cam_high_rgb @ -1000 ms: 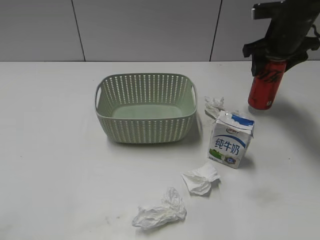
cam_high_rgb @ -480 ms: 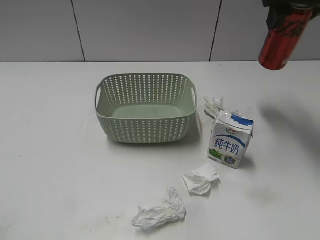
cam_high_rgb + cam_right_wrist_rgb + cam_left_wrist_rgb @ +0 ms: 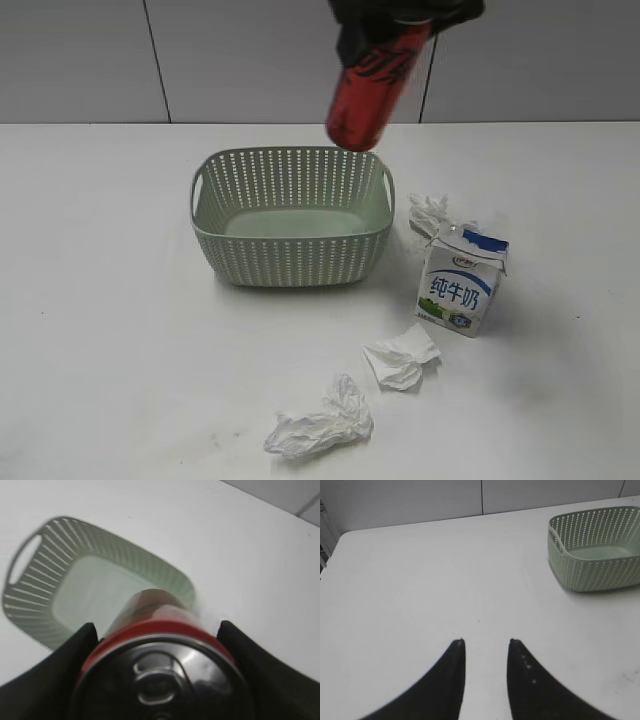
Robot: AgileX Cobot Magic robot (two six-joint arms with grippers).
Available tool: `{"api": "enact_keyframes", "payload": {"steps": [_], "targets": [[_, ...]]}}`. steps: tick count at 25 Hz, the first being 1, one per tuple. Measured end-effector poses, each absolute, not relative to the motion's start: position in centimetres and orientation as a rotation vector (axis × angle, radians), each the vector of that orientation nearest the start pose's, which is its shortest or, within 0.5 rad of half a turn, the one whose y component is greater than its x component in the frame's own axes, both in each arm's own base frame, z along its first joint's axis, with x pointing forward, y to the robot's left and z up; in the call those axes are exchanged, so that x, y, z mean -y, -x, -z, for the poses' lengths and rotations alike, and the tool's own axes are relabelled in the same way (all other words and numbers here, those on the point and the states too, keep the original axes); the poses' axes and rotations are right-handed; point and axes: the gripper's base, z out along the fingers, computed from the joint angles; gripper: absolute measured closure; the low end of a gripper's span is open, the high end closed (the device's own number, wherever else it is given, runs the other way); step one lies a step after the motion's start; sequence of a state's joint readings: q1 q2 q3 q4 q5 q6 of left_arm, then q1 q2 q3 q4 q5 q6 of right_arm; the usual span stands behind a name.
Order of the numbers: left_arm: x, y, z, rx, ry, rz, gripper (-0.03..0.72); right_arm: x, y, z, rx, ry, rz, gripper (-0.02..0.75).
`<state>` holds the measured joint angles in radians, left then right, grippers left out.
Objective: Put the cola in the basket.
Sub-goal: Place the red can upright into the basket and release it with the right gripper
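My right gripper [image 3: 405, 15] is shut on the cola [image 3: 372, 88], a tall slim red can, and holds it tilted in the air above the far right rim of the pale green basket [image 3: 290, 255]. In the right wrist view the can's silver top [image 3: 162, 677] fills the space between the jaws [image 3: 157, 630], with the empty basket [image 3: 30, 600] below and to the left. My left gripper [image 3: 486, 642] is open and empty over bare table; the basket [image 3: 592, 570] lies far to its right.
A white-and-blue milk carton [image 3: 461, 280] stands right of the basket. Crumpled white tissues lie behind the carton [image 3: 430, 212], in front of it [image 3: 402, 358] and near the table's front edge [image 3: 320, 422]. A grey panelled wall [image 3: 250, 60] backs the table.
My right gripper has lifted the cola off the table at the far right and carried it left to above the basket's far right rim. The left arm has not visibly moved.
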<state>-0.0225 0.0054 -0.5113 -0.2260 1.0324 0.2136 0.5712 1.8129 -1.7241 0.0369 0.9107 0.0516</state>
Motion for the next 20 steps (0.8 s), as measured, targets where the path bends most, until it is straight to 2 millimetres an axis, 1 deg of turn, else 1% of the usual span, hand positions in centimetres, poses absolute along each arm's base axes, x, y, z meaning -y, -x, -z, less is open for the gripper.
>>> {"api": "enact_keyframes", "payload": {"steps": [2,4,6,8,11,14,17,20], "targets": [[1.7,0.6,-28.4,-1.978,-0.242,0.146,0.458,-24.3,-34.2,-33.2,-2.387,0.666,-0.343,0.216],[1.7,0.6,-28.4,-1.978,-0.242,0.146,0.458,-26.1,-34.1,-32.0,-2.369,0.713,-0.361,0.216],[1.7,0.6,-28.4,-1.978,-0.242,0.146,0.458,-27.7,-34.1,-30.4,-2.355,0.791,-0.356,0.216],[1.7,0.6,-28.4,-1.978,-0.242,0.146,0.458,-28.8,-34.3,-28.4,-2.377,0.851,-0.339,0.216],[1.7,0.6,-28.4,-1.978,-0.242,0.146,0.458,-29.8,-34.6,-25.6,-2.423,0.903,-0.317,0.216],[1.7,0.6,-28.4,-1.978,-0.242,0.146,0.458,-30.3,-35.2,-23.3,-2.443,0.928,-0.286,0.216],[1.7,0.6,-28.4,-1.978,-0.242,0.146,0.458,-30.6,-35.8,-21.6,-2.444,0.953,-0.246,0.216],[1.7,0.6,-28.4,-1.978,-0.242,0.146,0.458,-30.7,-36.1,-20.3,-2.447,0.974,-0.217,0.216]]}}
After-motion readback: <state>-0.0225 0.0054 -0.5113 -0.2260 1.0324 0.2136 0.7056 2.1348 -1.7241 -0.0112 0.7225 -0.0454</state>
